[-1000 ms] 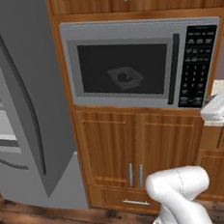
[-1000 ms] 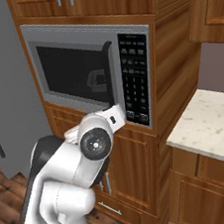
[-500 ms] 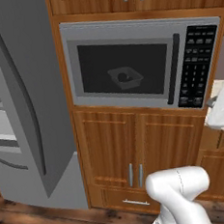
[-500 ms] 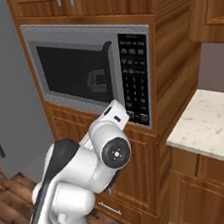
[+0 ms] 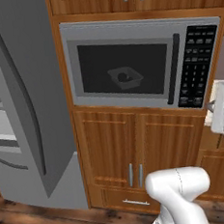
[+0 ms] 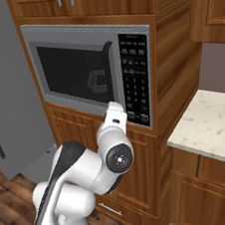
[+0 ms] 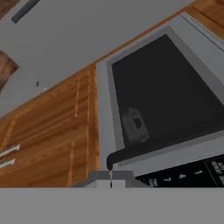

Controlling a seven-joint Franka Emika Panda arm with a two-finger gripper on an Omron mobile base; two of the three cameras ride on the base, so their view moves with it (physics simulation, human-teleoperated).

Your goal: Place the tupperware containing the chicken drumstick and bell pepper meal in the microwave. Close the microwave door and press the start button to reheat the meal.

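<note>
I'm seeing the tupperware [image 5: 125, 77] sitting inside the microwave [image 5: 143, 62], dim behind the window, and the microwave door [image 6: 77, 74] is looking shut, so I'm judging we're working the start-button step. The gripper [image 7: 110, 177] is pinched fully closed, holding nothing, and is pointing at the door's lower corner near the handle [image 7: 162, 144]. Next I'm expecting to need a shift across to the keypad [image 6: 135, 79], then a straight push on start.
</note>
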